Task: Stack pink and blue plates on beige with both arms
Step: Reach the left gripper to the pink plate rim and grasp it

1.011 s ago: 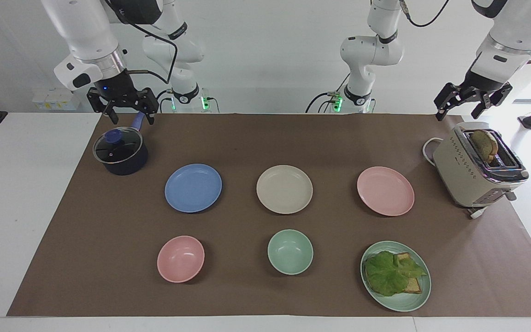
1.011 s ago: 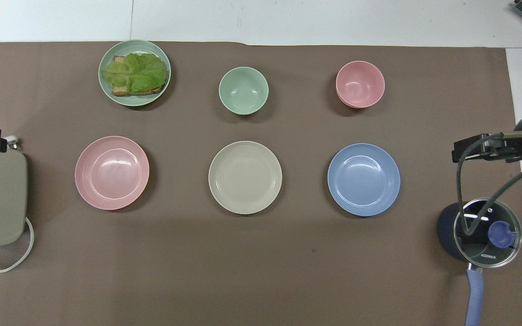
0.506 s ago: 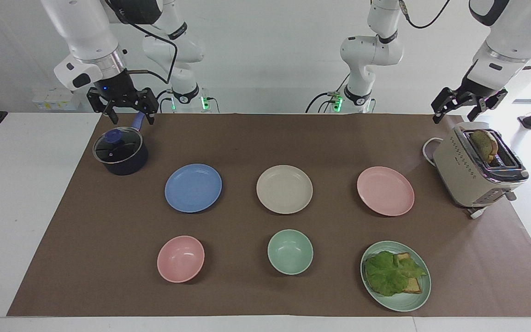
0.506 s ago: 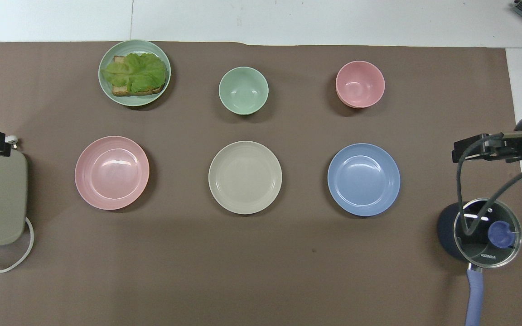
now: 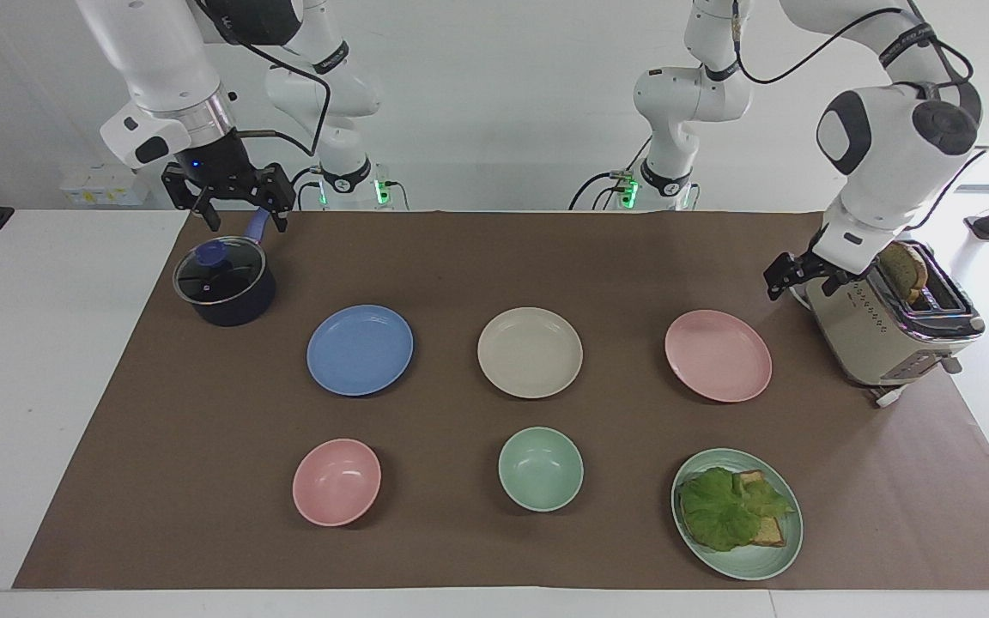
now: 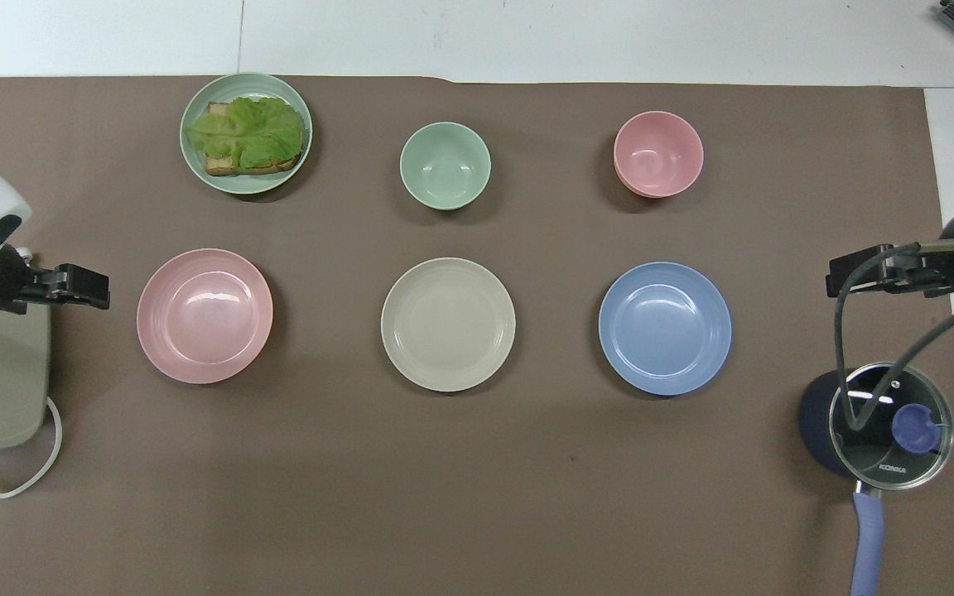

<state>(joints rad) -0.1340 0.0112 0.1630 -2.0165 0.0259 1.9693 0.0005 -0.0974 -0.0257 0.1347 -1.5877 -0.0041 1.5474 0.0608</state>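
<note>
Pink plate (image 5: 718, 355), beige plate (image 5: 530, 352) and blue plate (image 5: 360, 349) sit apart in one row across the brown mat (image 5: 494, 549), beige in the middle, nothing stacked yet. On your overhead view, pink lies at 9 o'clock from beige and blue at 3 o'clock. Your left tool (image 5: 791, 275) hangs well above the mat beside the toaster (image 5: 889, 322), near the pink plate's rim without touching it, jaws wide and empty. Your right tool (image 5: 228, 199) waits high up, to one side of the lidded pot (image 5: 224, 281), jaws wide, holding nothing. At 12 o'clock overhead you have the green bowl (image 6: 445, 165), flanked by the pink bowl (image 6: 657, 154) and the sandwich plate (image 6: 245, 132).
</note>
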